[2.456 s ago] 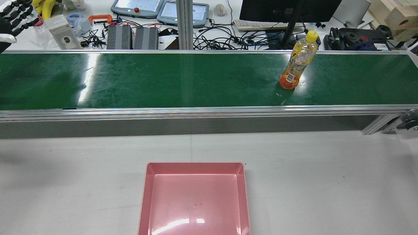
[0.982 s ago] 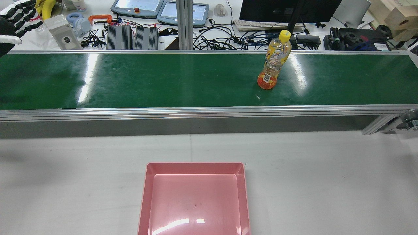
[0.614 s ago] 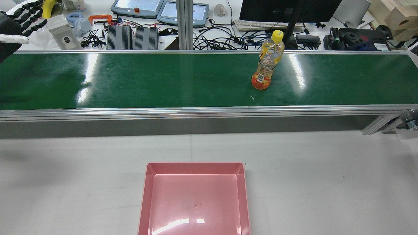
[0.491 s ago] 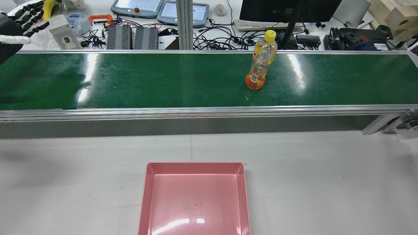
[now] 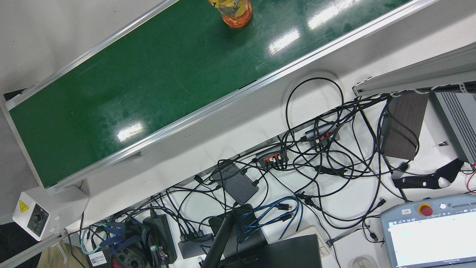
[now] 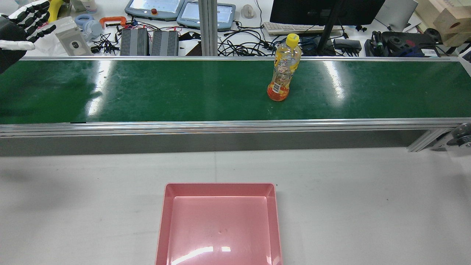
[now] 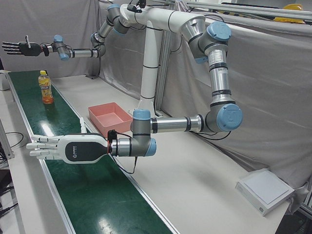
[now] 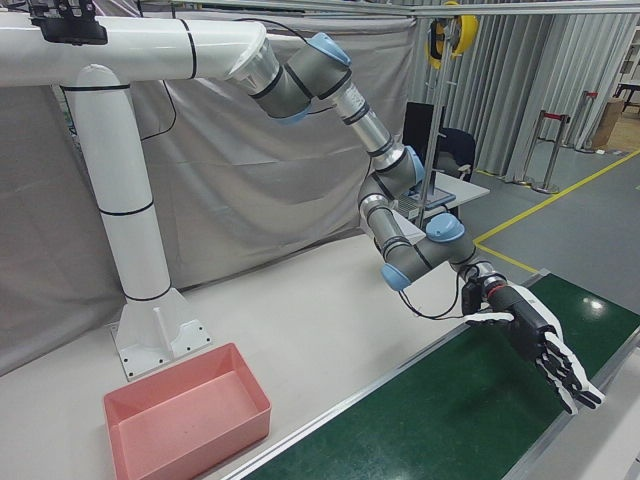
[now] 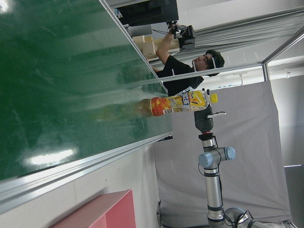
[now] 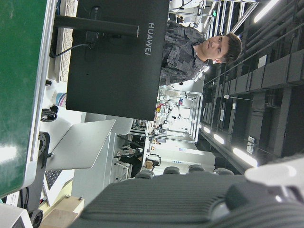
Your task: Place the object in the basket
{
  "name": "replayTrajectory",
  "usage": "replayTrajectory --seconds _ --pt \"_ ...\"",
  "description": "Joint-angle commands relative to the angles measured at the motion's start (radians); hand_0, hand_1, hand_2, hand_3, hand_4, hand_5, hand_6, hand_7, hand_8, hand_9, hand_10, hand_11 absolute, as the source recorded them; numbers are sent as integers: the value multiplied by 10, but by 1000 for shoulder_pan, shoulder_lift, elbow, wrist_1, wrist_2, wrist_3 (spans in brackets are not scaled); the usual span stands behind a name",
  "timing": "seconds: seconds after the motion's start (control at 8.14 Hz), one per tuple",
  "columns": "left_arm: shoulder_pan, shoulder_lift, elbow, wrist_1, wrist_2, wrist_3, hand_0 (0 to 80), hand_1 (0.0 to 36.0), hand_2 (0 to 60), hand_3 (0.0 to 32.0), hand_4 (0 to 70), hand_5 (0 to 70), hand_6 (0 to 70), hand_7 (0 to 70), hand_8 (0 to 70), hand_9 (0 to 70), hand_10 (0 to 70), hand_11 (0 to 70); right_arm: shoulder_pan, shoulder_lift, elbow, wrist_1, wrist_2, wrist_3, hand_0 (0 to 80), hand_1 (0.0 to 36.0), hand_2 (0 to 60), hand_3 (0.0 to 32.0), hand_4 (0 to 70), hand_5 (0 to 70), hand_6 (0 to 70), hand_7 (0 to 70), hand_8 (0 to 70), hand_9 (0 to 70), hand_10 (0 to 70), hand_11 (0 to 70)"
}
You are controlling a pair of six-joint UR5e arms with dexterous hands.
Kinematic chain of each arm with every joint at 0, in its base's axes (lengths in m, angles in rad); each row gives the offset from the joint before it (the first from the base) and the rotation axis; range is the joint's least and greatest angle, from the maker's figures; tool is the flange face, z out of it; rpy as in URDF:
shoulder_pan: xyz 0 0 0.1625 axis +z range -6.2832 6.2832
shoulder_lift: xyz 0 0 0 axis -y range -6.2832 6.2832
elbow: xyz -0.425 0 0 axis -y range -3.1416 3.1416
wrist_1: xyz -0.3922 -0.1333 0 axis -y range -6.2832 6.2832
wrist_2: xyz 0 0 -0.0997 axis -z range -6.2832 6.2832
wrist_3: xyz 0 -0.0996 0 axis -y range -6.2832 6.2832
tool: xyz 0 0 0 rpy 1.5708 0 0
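A clear bottle (image 6: 282, 70) with a yellow cap and an orange label stands upright on the green conveyor belt (image 6: 165, 88), right of centre. It also shows in the left-front view (image 7: 46, 87), the left hand view (image 9: 180, 102) and at the top of the front view (image 5: 231, 11). The empty pink basket (image 6: 219, 186) sits on the white table in front of the belt. My left hand (image 6: 20, 25) is open at the belt's left end, far from the bottle; it also shows in the left-front view (image 7: 63, 148). My right hand (image 8: 535, 345) is open over the belt's other end.
Beyond the belt is a desk (image 6: 239, 29) crowded with cables, teach pendants, a keyboard and a monitor (image 6: 323, 11). A person (image 10: 199, 47) stands behind the monitor. The white table (image 6: 368, 202) lies around the basket. The arms' pedestal (image 7: 148, 73) stands behind the basket.
The bottle has travelled left along the belt, from the right part toward the centre, still upright. My left hand has shifted slightly at the belt's left end and stays open.
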Motion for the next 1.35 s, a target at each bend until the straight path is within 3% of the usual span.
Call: replayTrajectory --seconds 0.0,1.23 --pt "0 3 2 0 0 0 463 118 47 0 0 150 9 0 0 1 49 86 0 0 0 0 0 1 0 0 0 0 0 0 0 0 0 0 0 0" --pt "0 6 2 0 0 0 460 115 48 0 0 150 10 0 0 8 52 91 0 0 0 0 0 -1 0 0 0 0 0 0 0 0 0 0 0 0"
